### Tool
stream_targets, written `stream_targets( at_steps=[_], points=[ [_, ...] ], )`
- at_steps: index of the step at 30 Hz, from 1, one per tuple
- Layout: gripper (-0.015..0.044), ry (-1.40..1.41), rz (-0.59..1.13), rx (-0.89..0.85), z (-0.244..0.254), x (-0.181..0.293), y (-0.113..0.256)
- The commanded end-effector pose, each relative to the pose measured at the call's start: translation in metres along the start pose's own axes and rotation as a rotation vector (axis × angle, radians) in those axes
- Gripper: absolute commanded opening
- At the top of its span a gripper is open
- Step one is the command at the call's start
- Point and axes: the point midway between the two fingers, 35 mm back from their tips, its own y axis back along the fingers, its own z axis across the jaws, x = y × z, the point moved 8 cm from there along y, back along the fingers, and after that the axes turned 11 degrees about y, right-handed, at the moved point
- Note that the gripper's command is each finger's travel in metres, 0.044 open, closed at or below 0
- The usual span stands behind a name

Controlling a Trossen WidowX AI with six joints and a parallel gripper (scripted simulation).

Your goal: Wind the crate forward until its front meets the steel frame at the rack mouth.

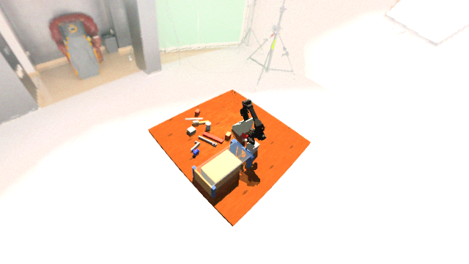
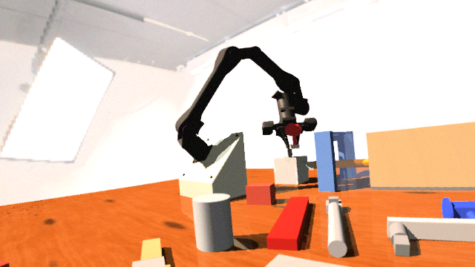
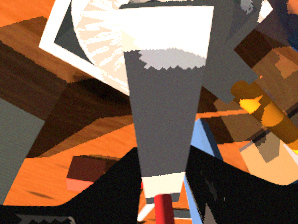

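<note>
My gripper (image 1: 251, 140) (image 2: 291, 149) (image 3: 160, 152) is shut on the winch handle, whose grey arm (image 3: 167, 110) runs between the fingers and whose red knob (image 1: 245, 136) (image 2: 293, 129) is beside them. The gripper is just above the pale winch (image 1: 252, 147) (image 2: 286, 170) (image 3: 97, 55); whether the key is in its hole is hidden. An orange strap (image 2: 350, 163) runs from the winch side through the blue frame (image 1: 249, 162) (image 2: 325, 161) (image 3: 207, 140). The tan crate (image 1: 221, 166) (image 2: 419, 159) sits flat inside the clear cubby, with a gap between its front and the frame.
A red block (image 1: 228, 136) (image 2: 260, 193) lies near the arm's base (image 2: 230, 167). A grey cylinder (image 1: 208, 125) (image 2: 213, 224), a red bar (image 1: 212, 137) (image 2: 289, 224), a grey rod tool (image 1: 207, 141) (image 2: 335, 230) and a blue piece (image 1: 196, 152) (image 2: 460, 209) lie on the bench.
</note>
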Motion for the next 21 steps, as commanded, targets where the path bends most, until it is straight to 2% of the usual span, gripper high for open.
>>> stream_targets(
  at_steps=[1, 21],
  points=[
    [0.0, 0.006, 0.006, 0.003, -0.0003, -0.0003, -0.0009],
    [0.0, 0.006, 0.006, 0.003, -0.0007, -0.0024, -0.0052]
  ],
)
